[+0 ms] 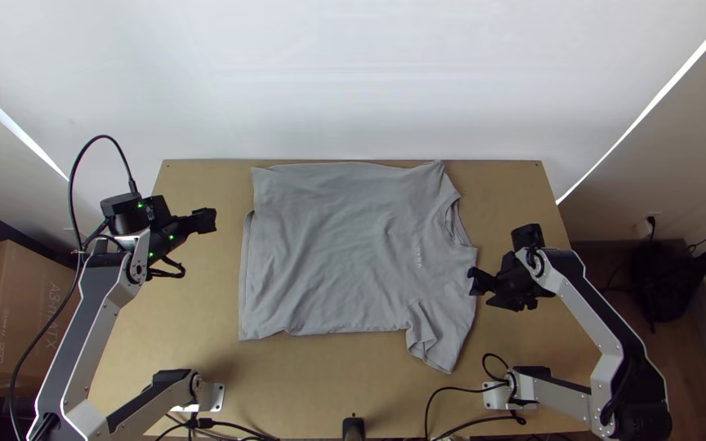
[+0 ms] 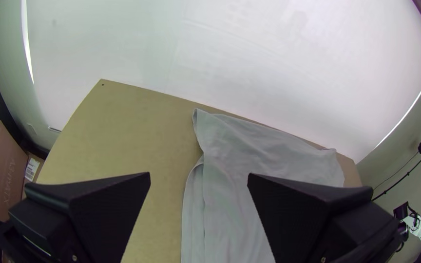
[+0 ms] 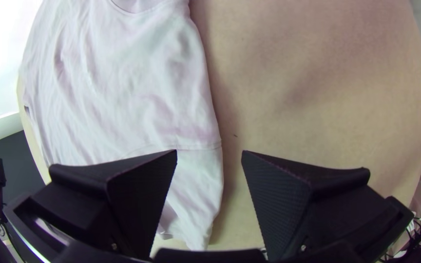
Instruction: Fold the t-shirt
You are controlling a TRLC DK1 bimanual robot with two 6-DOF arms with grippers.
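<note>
You're looking at the grey t-shirt (image 1: 337, 253) spread over the middle of the wooden table (image 1: 169, 343), and here's the lie of it: collar (image 1: 454, 224) between two and three o'clock, hem (image 1: 246, 282) out at nine with layered edges showing, small print on the chest. One short sleeve (image 1: 441, 339) pokes out at five o'clock, creased where it meets the body, and soft wrinkles run across the cloth.

Over to your left gripper (image 1: 210, 220), between nine and ten o'clock of the shirt, well apart from it: its claw is spread wide, nothing between the fingers (image 2: 296, 214).

And your right gripper (image 1: 479, 292), between three and four o'clock, right by the shirt's shoulder edge! Claw wide there too, holding nothing; whether it touches cloth, you can't tell.

Off the table at nine o'clock, you've got a cardboard box (image 1: 22, 302).
</note>
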